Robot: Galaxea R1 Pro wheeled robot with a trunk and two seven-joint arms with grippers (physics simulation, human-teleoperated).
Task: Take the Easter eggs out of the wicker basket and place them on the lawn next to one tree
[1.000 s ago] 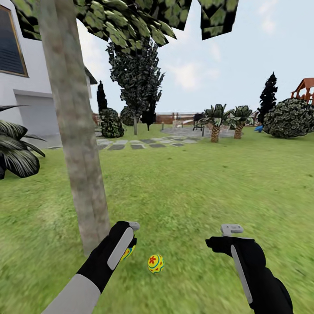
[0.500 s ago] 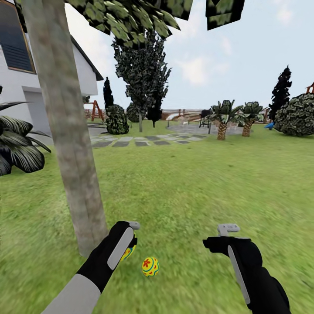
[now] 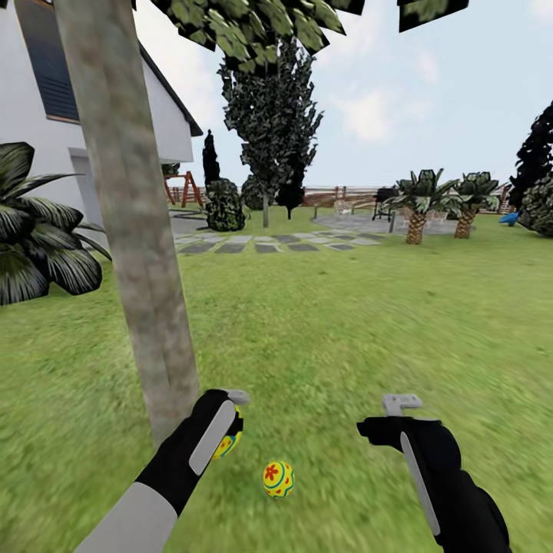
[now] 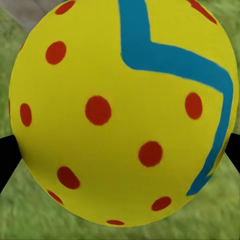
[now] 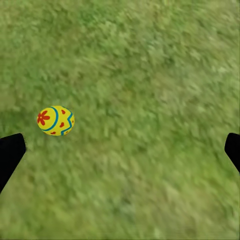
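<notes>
Since a second ago my head view has swung: the trunk (image 3: pixel 134 223) and house (image 3: pixel 46 115) sit further right in frame, while both arms hold the same pose.

My left gripper (image 3: pixel 230 430) is closed around an egg (image 4: pixel 122 112), low beside the foot of the trunk. In the left wrist view that egg looms close: bright yellow, scattered red dots, one blue zigzag band, with black fingertips (image 4: pixel 7 160) pinching it on either side. In the head view I see only a sliver of it, yellow behind the gripper's grey pad.

A second egg (image 3: pixel 277 478) lies loose on the lawn (image 3: pixel 346 322), just beside the held one and near the trunk base, between my two grippers. It shows a red flower mark and blue-green bands; the right wrist view (image 5: pixel 55 120) catches it too, lying on its side in grass.

My right gripper (image 3: pixel 402 403) hangs spread wide over bare grass, holding nothing; its black fingertips (image 5: pixel 10 152) stand far apart at the frame's edges.

Room to move: the trunk rises close on my left, with a dark palm (image 3: pixel 38 246) beyond it by the house wall. Ahead and to the right the lawn runs open to the stepping stones (image 3: pixel 261 244), two short palms (image 3: pixel 418 207) and a tall dark tree (image 3: pixel 273 123). I can read no writing or labels anywhere.
</notes>
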